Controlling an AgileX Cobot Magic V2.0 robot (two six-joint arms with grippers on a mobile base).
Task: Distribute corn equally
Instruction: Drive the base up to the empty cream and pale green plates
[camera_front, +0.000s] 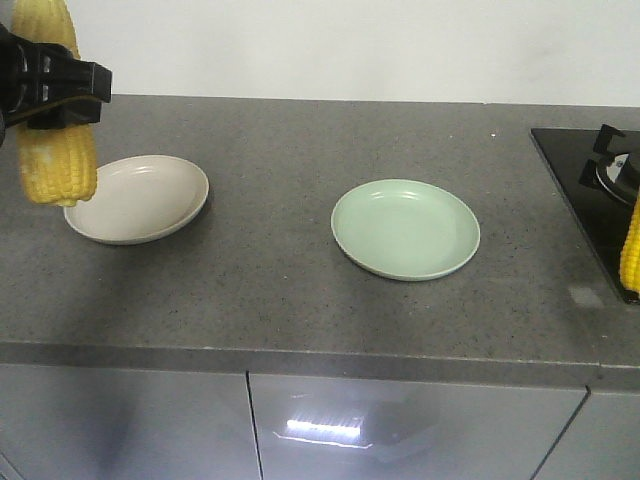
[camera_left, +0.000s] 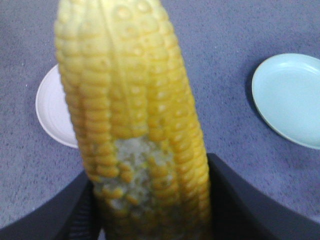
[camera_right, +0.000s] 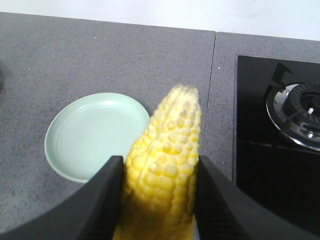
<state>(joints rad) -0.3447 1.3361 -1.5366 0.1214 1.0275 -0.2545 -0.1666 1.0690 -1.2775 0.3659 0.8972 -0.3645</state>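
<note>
Between the fingers (camera_left: 45, 220) of the left gripper (camera_front: 50, 85), clamped tight about mid-length: left cob (camera_front: 57, 150), upright, lower end blunt, a bald patch of kernels close to the grip. Below that hand and slightly inward: beige plate (camera_front: 140, 200), bare, cob end seen against its outer rim, clearance above it not clear. Hazard, judged: release this far outward, hence a bounce or roll over the shallow rim onto the counter (camera_front: 270, 300). Well inward of both hands: green plate (camera_front: 405, 228), bare. Between the fingers (camera_right: 95, 200) of the right gripper (camera_right: 157, 200), closed on the thick part: right cob (camera_right: 170, 145), pale tip forward. Ahead and inward of that hand: green plate again; outward: hob (camera_front: 585, 190). Hazard, judged: drop short of the plate, onto glass or burner; likewise both cobs to one plate, hence an unequal split.
</note>
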